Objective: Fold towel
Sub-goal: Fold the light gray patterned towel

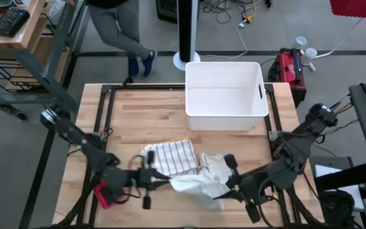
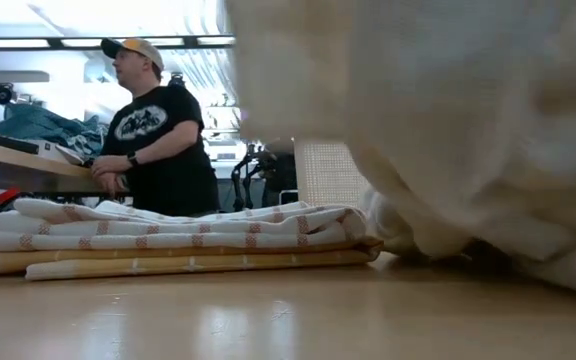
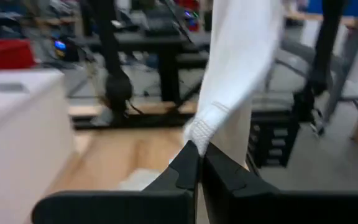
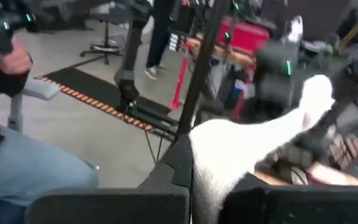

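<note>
High view: the plain cream-white cloth towel (image 1: pixel 199 181) lies crumpled at lower centre of the frame, on the pale wooden bench (image 1: pixel 145 114), strung between the two hands. The left hand (image 1: pixel 165 180) sits at its left end and the right hand (image 1: pixel 229 180) at its right end, so the towel's long axis runs left to right across the frame, hand to hand. Neither arm is nearer; each has its own end. Just above and left of it lies a folded striped white-and-orange towel (image 1: pixel 170 157), touching or nearly touching the cream one. The white rectangular plastic bin (image 1: pixel 224 95) stands well apart, at upper centre.

Low view: the cream towel fills the upper right of the frame, hanging down to the bench; the striped towel lies flat at centre left. A person in a dark shirt and cap (image 2: pixel 158 130) stands beyond the bench, upper left.

Left wrist view: the left hand's dark fingers are pinched tight on a hemmed edge of the cream towel at lower centre, and the cloth runs from there to the top of the frame.

Right wrist view: the right hand is clamped on the cream towel at lower centre, the cloth stretching away toward the right of the frame. Judging by this, the coming move depends on both ends travelling together, keeping the span taut.
</note>
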Motion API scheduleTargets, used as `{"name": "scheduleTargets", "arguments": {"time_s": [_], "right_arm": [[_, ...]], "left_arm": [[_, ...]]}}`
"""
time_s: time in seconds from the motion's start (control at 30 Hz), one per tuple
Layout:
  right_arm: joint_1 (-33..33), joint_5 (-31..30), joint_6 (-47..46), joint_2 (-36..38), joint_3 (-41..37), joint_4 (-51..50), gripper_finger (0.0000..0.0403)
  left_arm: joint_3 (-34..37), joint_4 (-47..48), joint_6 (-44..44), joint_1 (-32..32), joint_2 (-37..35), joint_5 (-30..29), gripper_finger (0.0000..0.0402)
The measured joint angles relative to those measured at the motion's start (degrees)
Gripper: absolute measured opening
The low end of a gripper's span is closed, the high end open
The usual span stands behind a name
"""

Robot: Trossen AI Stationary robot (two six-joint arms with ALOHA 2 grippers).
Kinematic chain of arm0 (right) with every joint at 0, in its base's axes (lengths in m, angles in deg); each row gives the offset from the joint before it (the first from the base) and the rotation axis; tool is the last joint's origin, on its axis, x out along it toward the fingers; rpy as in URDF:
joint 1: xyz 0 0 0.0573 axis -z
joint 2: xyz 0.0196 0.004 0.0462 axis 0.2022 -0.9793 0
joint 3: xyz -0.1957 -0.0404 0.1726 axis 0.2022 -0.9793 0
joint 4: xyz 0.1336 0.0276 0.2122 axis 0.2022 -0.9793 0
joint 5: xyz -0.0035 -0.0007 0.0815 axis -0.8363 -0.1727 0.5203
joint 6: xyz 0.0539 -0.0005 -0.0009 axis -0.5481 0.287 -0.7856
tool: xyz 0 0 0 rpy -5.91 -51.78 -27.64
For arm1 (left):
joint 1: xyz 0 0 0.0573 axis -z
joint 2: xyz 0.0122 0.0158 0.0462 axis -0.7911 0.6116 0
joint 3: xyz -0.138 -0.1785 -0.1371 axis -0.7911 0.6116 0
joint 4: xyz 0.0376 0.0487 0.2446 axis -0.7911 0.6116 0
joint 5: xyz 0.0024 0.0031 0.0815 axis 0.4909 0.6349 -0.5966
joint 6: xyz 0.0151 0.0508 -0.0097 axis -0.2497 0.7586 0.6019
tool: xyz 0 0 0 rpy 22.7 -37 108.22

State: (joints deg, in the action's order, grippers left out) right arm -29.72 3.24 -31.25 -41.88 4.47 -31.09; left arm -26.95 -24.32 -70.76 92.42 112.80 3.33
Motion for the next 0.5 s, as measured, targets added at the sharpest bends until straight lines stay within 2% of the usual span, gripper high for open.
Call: {"name": "scheduleTargets", "arguments": {"time_s": [0.1, 0.2, 0.27, 0.33, 0.43, 0.5], "right_arm": [[0.0, -3.7, -1.5, 0.0, 3.5, -6.6, 0.0], [0.1, -10.7, -0.8, 0.0, 7.1, -12.7, 0.0], [0.3, -14.7, -0.9, 0.0, 9.8, -15.7, 0.0], [0.5, -16.2, -2.1, 0.1, 12.1, -17.7, 0.0], [0.3, -15.6, -5.8, 0.2, 13.9, -20.6, 0.0], [-0.3, -12.6, -9.5, 0.1, 13.9, -23.8, 0.0]], "left_arm": [[-5.9, 12.8, -0.1, 3.3, -4.1, -9.1, 0.0], [-16.0, 30.1, -0.1, 5.0, -5.1, -16.5, 0.0], [-23.8, 39.8, -0.2, 5.1, -4.9, -16.9, 0.0], [-31.3, 47.1, -1.3, 5.1, -3.7, -16.9, 0.0], [-40.5, 56.3, -4.5, 5.1, -0.5, -15.5, 0.0], [-45.4, 62.1, -7.7, 5.1, 2.4, -13.6, 0.0]]}}
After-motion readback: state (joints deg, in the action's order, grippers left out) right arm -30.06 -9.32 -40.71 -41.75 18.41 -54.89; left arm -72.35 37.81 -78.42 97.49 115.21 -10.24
